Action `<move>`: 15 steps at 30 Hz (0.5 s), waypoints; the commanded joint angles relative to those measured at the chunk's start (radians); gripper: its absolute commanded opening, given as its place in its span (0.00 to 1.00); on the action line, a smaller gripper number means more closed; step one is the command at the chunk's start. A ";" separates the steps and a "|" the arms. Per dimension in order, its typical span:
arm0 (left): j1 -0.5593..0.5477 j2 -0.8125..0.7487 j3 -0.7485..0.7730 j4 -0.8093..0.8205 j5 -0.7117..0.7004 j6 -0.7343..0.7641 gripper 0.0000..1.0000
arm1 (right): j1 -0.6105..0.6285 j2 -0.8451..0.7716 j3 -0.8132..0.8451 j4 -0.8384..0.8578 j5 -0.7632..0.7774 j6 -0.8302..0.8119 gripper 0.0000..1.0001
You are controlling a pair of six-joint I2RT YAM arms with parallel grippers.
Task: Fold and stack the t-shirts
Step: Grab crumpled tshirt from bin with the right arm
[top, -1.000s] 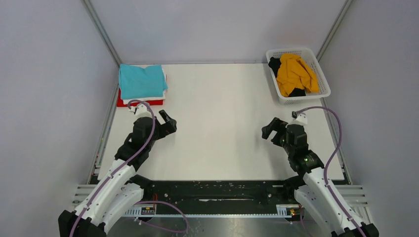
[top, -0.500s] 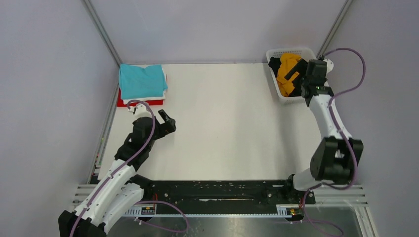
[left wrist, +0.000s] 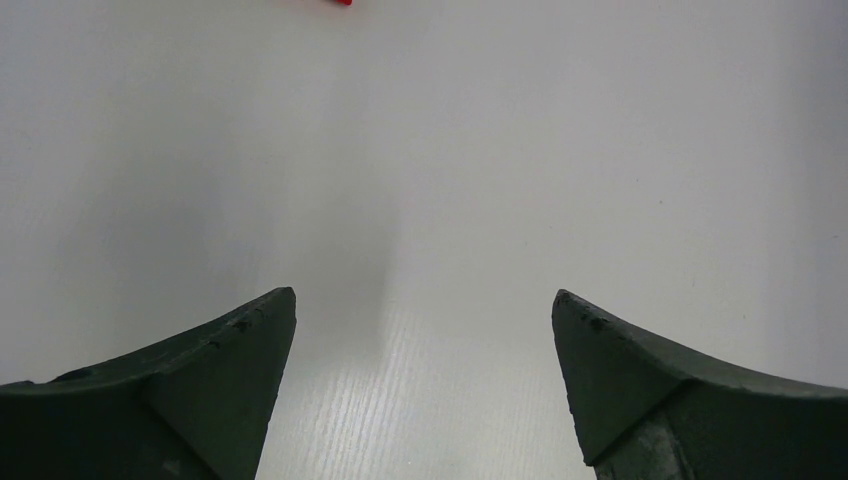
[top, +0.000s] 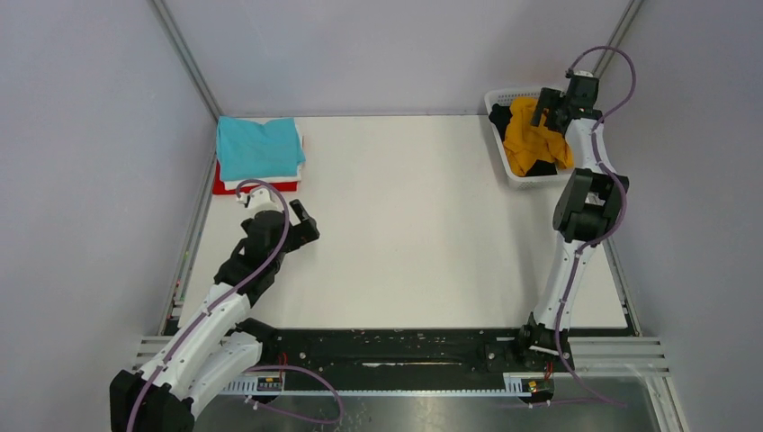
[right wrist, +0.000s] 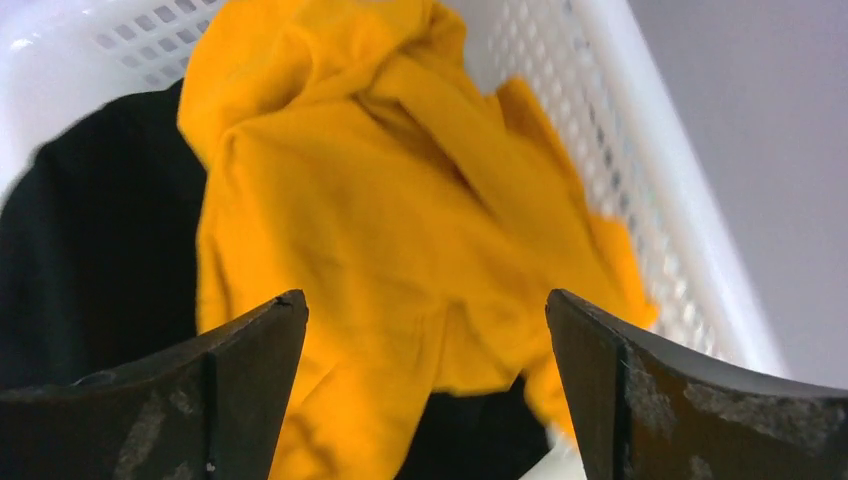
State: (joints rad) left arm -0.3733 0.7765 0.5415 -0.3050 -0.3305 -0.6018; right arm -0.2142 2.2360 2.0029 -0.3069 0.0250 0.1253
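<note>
Right gripper (right wrist: 422, 297) hangs wide open, empty, above the orange tee (right wrist: 400, 180) in the basket (right wrist: 640, 170); best to pinch one raised fold, clear of the black tee (right wrist: 90, 250).

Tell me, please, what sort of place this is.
Probably a robotics lab test cell: plain grey panel walls enclose a white table, two robot arms are bolted at its near edge, and a lattice basket holds crumpled t-shirts.
</note>
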 commanded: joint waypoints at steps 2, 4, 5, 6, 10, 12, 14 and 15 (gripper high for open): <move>-0.002 0.017 0.007 0.052 -0.059 0.022 0.99 | 0.007 0.196 0.324 -0.145 -0.022 -0.532 0.99; -0.002 0.032 0.010 0.055 -0.066 0.022 0.99 | 0.007 0.266 0.408 -0.139 0.043 -0.595 0.99; -0.003 0.045 0.013 0.054 -0.069 0.022 0.99 | 0.007 0.298 0.440 -0.136 0.056 -0.625 1.00; -0.003 0.058 0.017 0.052 -0.071 0.022 0.99 | 0.007 0.329 0.464 -0.122 0.075 -0.639 1.00; -0.002 0.104 0.043 0.042 -0.082 0.025 0.99 | 0.007 0.379 0.484 -0.053 0.084 -0.710 0.99; -0.002 0.122 0.054 0.043 -0.089 0.025 0.99 | 0.007 0.399 0.505 -0.048 0.079 -0.735 0.95; -0.002 0.138 0.059 0.050 -0.091 0.025 0.99 | 0.007 0.414 0.518 -0.048 0.078 -0.765 0.91; -0.003 0.146 0.063 0.052 -0.091 0.027 0.99 | 0.007 0.419 0.519 -0.050 0.074 -0.781 0.89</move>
State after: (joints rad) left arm -0.3733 0.9024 0.5453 -0.2939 -0.3828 -0.5915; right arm -0.2111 2.6263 2.4653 -0.3744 0.0685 -0.5335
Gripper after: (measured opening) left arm 0.989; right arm 0.930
